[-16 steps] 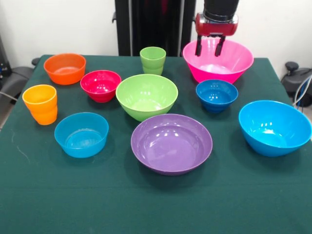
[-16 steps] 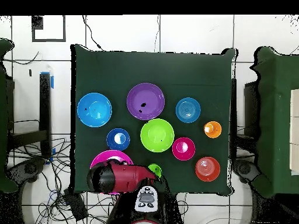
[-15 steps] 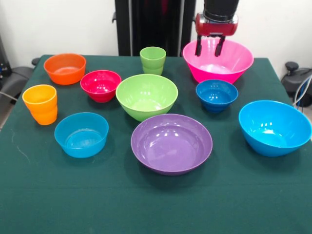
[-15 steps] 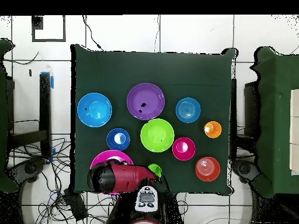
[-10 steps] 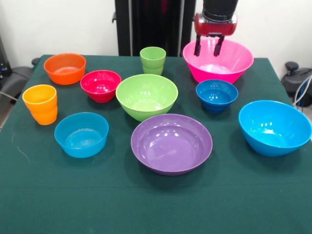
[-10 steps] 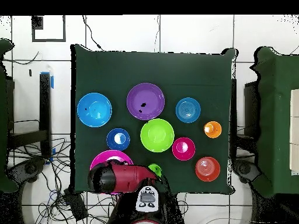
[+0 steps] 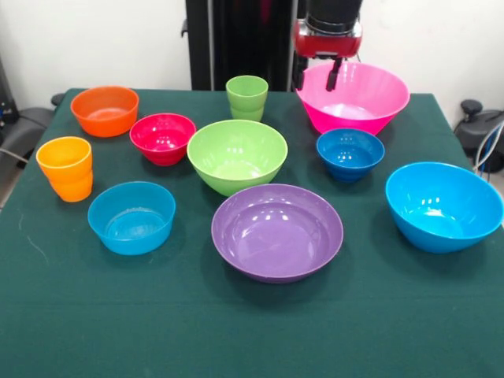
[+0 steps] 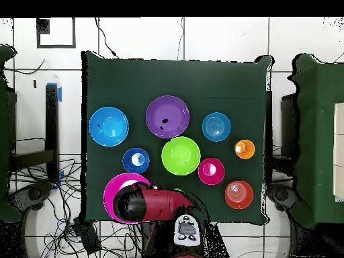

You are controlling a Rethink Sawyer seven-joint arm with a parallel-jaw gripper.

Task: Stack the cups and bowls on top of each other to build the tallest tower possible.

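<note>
Front view showed a dark green cloth table (image 7: 236, 339) before a white wall, with glossy round plastic bowls and two ribbed cups lying separately, unstacked. The gripper (image 7: 316, 77) hung at the pink bowl (image 7: 362, 98) rim, toward 12 o'clock, its fingers apart and empty. The purple bowl (image 7: 277, 231) sat centrally; the green cup (image 7: 246, 96) stood beside the gripper at 9 o'clock.

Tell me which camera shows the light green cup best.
The front view. There the light green cup stands in full sight, rim to base, behind the lime green bowl. In the overhead view the red arm covers the spot where it stands, so the cup cannot be made out.
</note>
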